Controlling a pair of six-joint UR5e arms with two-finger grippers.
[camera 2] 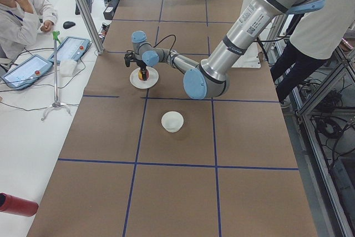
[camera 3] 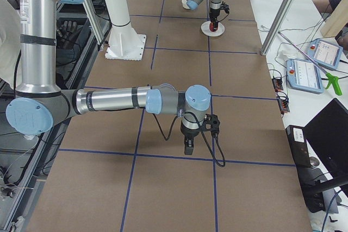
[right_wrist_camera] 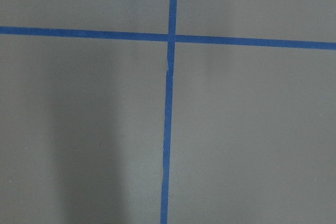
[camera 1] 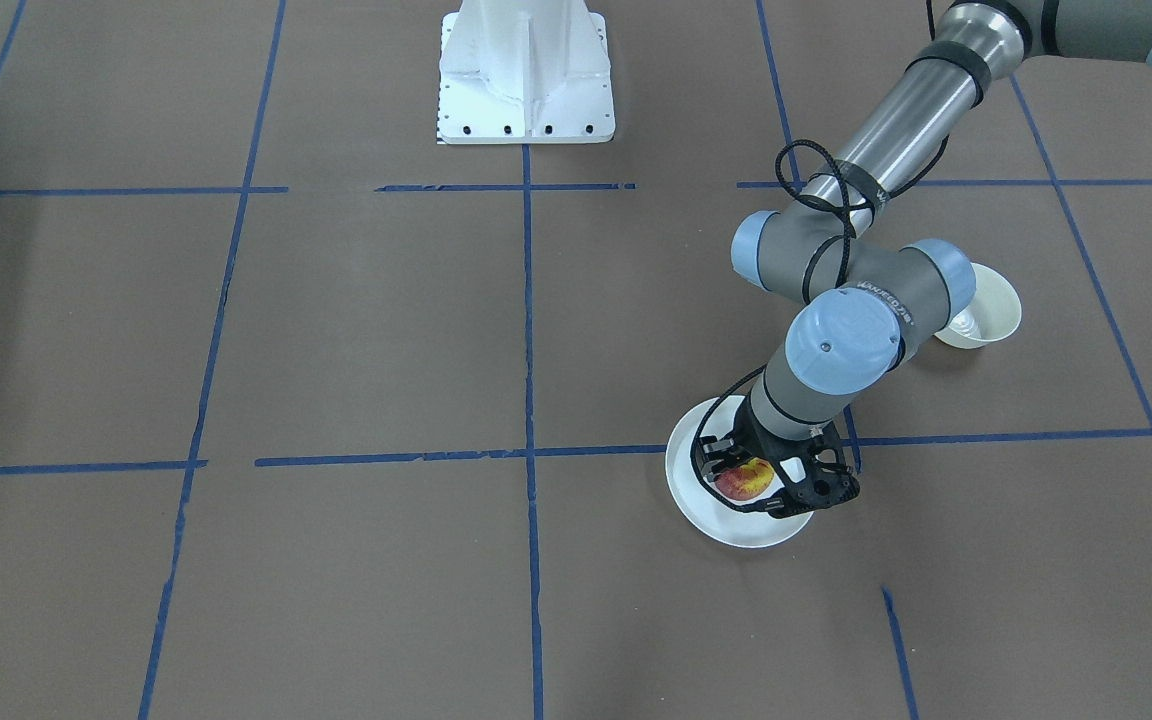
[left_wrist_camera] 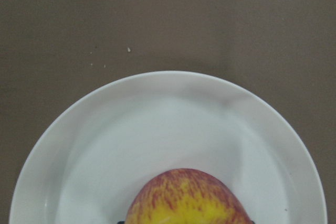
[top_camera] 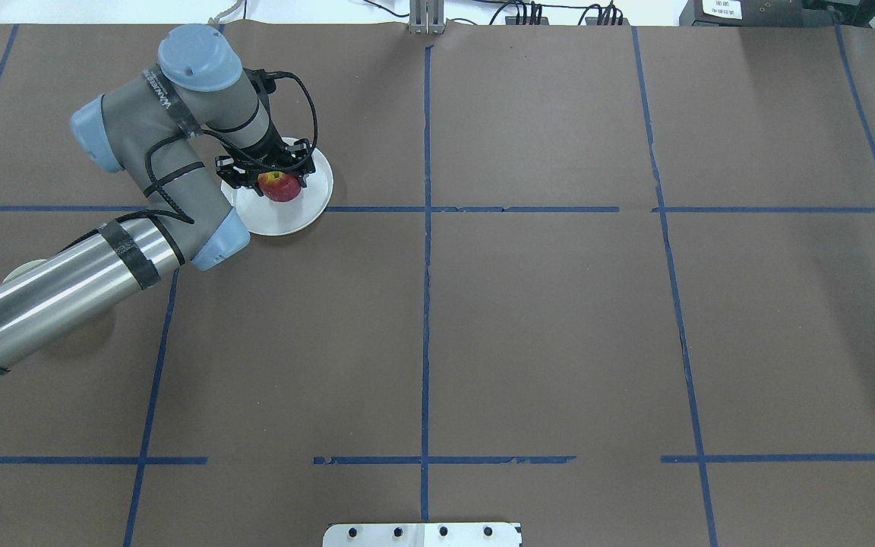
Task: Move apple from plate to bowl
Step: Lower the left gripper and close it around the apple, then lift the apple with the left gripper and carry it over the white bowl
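The red and yellow apple [camera 1: 744, 481] sits over the white plate [camera 1: 736, 527], on the robot's left side of the table. My left gripper [camera 1: 758, 492] reaches down onto it with a finger on each side, shut on the apple. In the overhead view the apple [top_camera: 280, 187] shows under the gripper [top_camera: 272, 179] on the plate [top_camera: 285, 220]. The left wrist view shows the apple's top [left_wrist_camera: 184, 200] close up over the plate [left_wrist_camera: 157, 124]. The apple is not lifted. The cream-white bowl [camera 1: 988, 308] stands apart behind the arm's elbow, also in the exterior left view [camera 2: 172, 121]. My right gripper [camera 3: 188, 146] hangs over bare table; I cannot tell its state.
The robot's white base [camera 1: 526, 75] stands at the table's edge. Blue tape lines [right_wrist_camera: 169, 129] cross the brown table. Operators, tablets and a stand sit beside the table [camera 2: 55, 65]. A red bottle [camera 2: 16, 205] lies off the near corner.
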